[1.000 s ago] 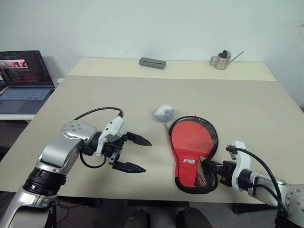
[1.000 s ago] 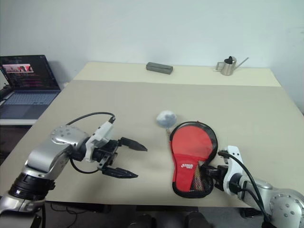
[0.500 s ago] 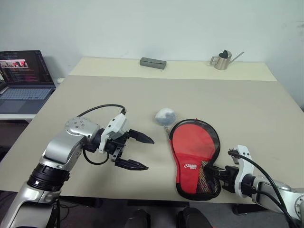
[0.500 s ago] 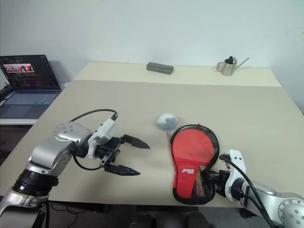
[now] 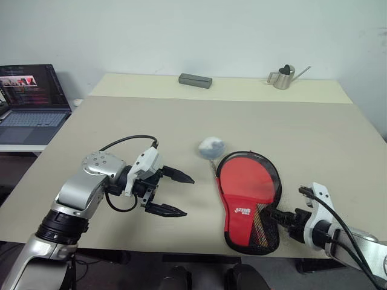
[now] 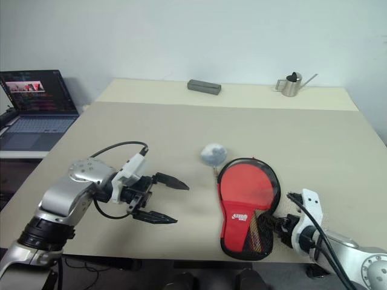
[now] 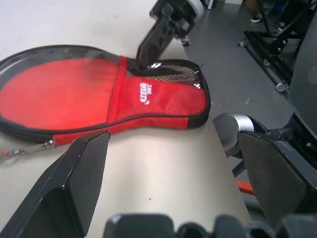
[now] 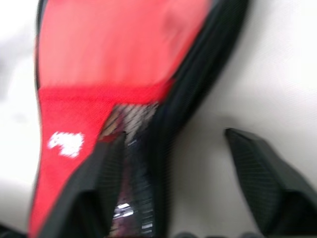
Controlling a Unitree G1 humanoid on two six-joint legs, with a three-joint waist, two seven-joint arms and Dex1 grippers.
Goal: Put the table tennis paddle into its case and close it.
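Lying flat near the table's (image 5: 181, 121) front edge, case (image 5: 249, 196) with paddle's red face (image 5: 248, 178) inside, right gripper (image 8: 188, 188) fingers spread beside its handle end, left gripper (image 5: 175, 193) wide apart, holding nothing.

An open laptop (image 5: 27, 99) sits left of the bench (image 5: 151, 130). A grey block (image 5: 195, 80) and a metal watering can (image 5: 283, 77) stand at the far edge. A pale crumpled ball (image 5: 210, 145) lies mid-bench.

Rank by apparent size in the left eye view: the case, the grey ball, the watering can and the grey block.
1. case, plainly largest.
2. grey block and watering can: similar, both far off, not ranked.
3. grey ball: looks comparable too, though nearer the camera.
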